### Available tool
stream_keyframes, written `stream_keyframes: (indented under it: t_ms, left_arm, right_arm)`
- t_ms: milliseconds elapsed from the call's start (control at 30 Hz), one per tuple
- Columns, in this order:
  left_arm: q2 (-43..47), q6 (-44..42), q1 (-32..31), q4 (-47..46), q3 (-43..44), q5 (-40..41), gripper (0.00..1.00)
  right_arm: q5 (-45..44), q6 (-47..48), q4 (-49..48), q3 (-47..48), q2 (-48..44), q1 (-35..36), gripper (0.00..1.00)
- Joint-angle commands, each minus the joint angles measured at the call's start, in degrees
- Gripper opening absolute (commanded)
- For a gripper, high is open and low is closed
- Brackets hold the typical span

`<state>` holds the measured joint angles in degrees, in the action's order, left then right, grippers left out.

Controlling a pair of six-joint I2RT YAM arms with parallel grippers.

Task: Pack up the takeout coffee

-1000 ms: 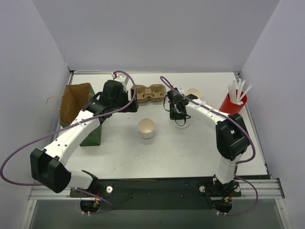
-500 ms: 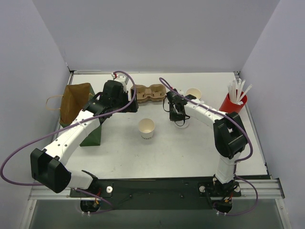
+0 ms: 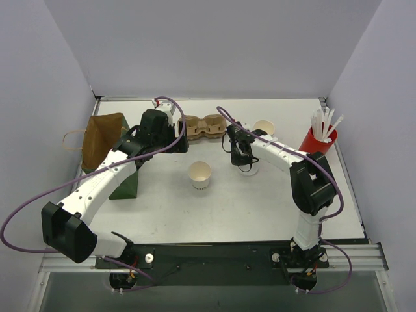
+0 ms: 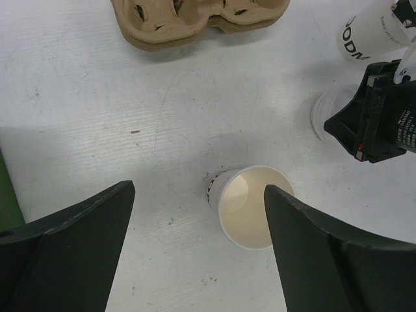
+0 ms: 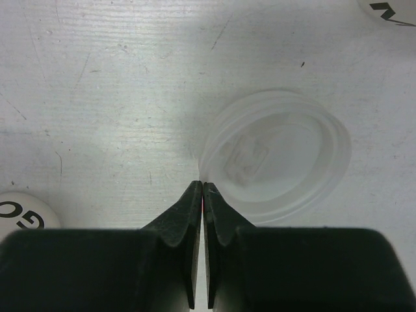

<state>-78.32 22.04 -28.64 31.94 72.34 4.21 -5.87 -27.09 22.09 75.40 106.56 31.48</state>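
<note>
**A:** Which step is in hand?

**B:** Lidding, I'd judge, before anything goes into the carrier. The right fingers (image 5: 185, 218) are pressed together. In the wrist view their tips meet the rim of the round translucent whitish lid (image 5: 276, 156) at about 8 o'clock. The lid lies flat on the white counter (image 5: 97, 97). I cannot tell whether any of the rim is caught between them.

**A:** And the coffee cups?

**B:** One small white paper cup (image 3: 200, 174) stands open near the counter's middle, with the lid apart from it at 2 o'clock. The second white paper cup with dark print (image 3: 264, 126) stands at the lid's 1 o'clock, also open. The brown moulded-pulp carrier (image 3: 202, 126) lies at 12 o'clock from the middle cup, with nothing in it.

**A:** The other arm?

**B:** The left fingers (image 4: 71, 234) are spread wide and hold nothing, hanging over the middle cup.

**A:** What does the next move call for?

**B:** Probably a sure hold on that thin rim. Then the lid has to be lifted level and centred over a cup mouth. An empty cup looks light and could tip under pressing.
</note>
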Motion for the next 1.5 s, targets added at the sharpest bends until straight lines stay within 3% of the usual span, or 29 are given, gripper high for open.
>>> stream_keyframes:
  t_ms: [0, 833, 1233, 1467]
  left_arm:
    - [1.4, 0.5, 0.5, -2.8, 0.0, 0.3, 0.92]
    - [0.5, 1.3, 0.5, -4.3, -0.2, -2.4, 0.92]
    - [0.4, 6.7, 2.1, -16.0, -3.2, -15.8, 0.94]
    - [0.4, 9.9, 3.3, -23.8, -4.7, -24.3, 0.97]
  right_arm:
    - [-1.1, 0.0, 1.2, 0.8, 0.0, -0.5, 0.0]
    - [-4.4, 1.3, 6.7, 4.3, -10.9, -1.1, 0.0]
    - [19.7, -5.5, 4.9, 12.3, -15.9, -6.3, 0.0]
    - [35.2, -15.1, -5.8, 11.6, -16.2, -8.4, 0.0]
